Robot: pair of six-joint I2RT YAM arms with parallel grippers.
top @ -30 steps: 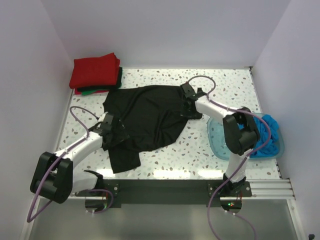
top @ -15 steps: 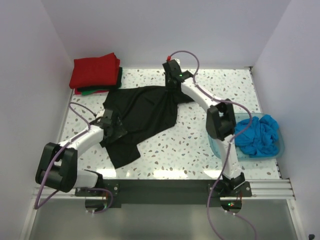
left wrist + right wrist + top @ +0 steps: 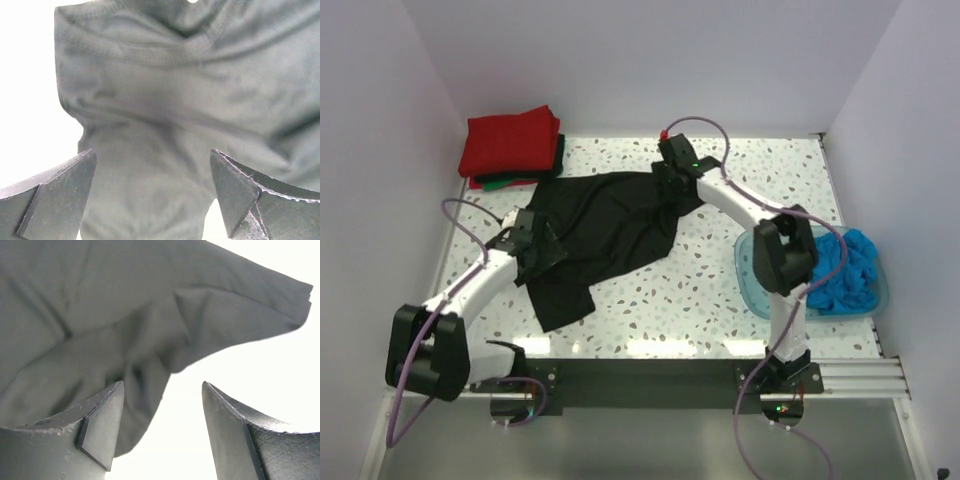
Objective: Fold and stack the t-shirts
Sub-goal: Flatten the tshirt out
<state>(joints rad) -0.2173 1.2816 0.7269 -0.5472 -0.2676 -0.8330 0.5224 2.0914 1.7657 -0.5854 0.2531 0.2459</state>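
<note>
left wrist: l gripper (image 3: 151,156) spread wide; over black t-shirt (image 3: 175,75)

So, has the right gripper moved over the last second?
Yes. The right gripper has shifted left and toward the back wall, away from the blue tub, over the black t-shirt's far edge.

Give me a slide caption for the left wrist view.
Open left hand above the rumpled black t-shirt.

black t-shirt (image 3: 610,228) — spread, rumpled | left gripper (image 3: 536,246) over its left edge; right gripper (image 3: 672,187) — far edge
</note>
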